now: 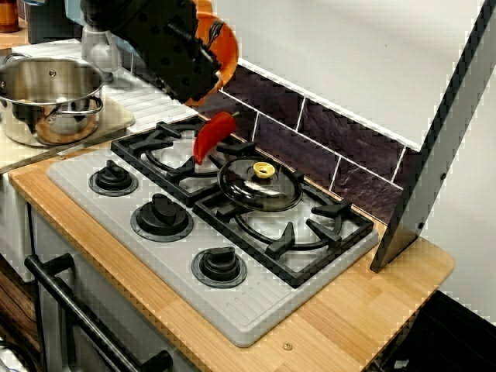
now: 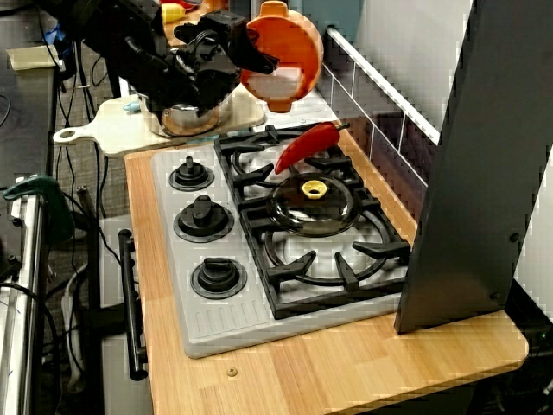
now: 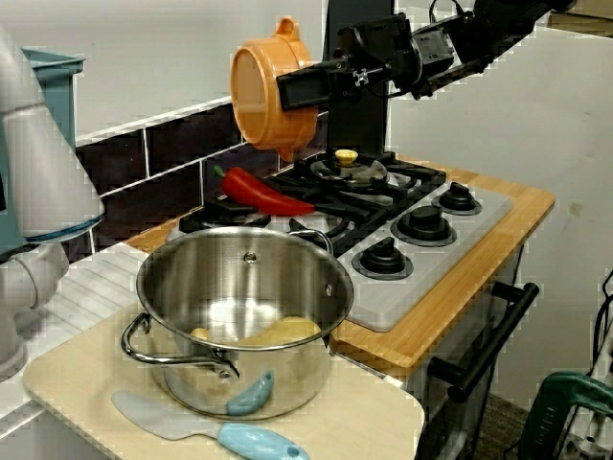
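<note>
As the view over the steel pot lays things out, you first have a blue spatula (image 3: pixel 206 431) and the steel pot (image 3: pixel 297 374) on a cutting board (image 3: pixel 374 426) just off the stove's (image 3: pixel 412 295) end. Next comes a red pepper (image 3: pixel 261 195), tilted over the stove's rear grate (image 3: pixel 321 216) by the tiles (image 3: pixel 182 144); you cannot tell whether it rests there or is in the air. Above that rear corner of the stove hangs the orange pot (image 3: pixel 263 91), tipped on its side, with the gripper (image 3: pixel 292 91) clenched on it. Farthest, a glass lid (image 3: pixel 349 171) sits mid-grate on the stove.

Risk, as judged: the pepper may roll off the stove toward the tiles, since grate bars give poor footing; the tipped pot may twist in a one-sided grip.

This view alone shows a yellow item (image 3: pixel 283 332) inside the steel pot. The view from the stove's front hides the grip behind the arm (image 1: pixel 147 31), yet shows the pepper's lower tip close against the grate bars.
</note>
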Robot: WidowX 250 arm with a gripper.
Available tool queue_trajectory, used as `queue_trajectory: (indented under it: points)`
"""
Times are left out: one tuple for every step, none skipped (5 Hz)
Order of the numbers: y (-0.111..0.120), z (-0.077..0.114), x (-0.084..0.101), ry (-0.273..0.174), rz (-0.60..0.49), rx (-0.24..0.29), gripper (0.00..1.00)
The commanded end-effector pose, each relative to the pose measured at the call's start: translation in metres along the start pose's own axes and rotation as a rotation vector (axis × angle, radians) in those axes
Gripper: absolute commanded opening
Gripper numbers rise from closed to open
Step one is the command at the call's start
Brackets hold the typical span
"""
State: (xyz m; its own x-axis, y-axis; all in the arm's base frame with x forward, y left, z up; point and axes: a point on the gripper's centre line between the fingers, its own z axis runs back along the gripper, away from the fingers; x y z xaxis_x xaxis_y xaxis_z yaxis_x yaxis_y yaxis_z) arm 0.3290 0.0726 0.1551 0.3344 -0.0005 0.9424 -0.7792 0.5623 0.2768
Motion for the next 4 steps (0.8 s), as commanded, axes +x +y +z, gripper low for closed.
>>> queue_trajectory:
  points:
    - [0.0036,0.0029,0.0181,-0.048,0.01,-0.016,0.0]
    - [0.0039,0.008,0.0119,-0.152,-0.03,-0.055,0.0]
    - [0.0037,0.0098,0.0132,-0.156,-0.034,-0.058,0.0]
    - [0.0062,0.0107,0.0181,-0.15,-0.025,-0.064,0.0]
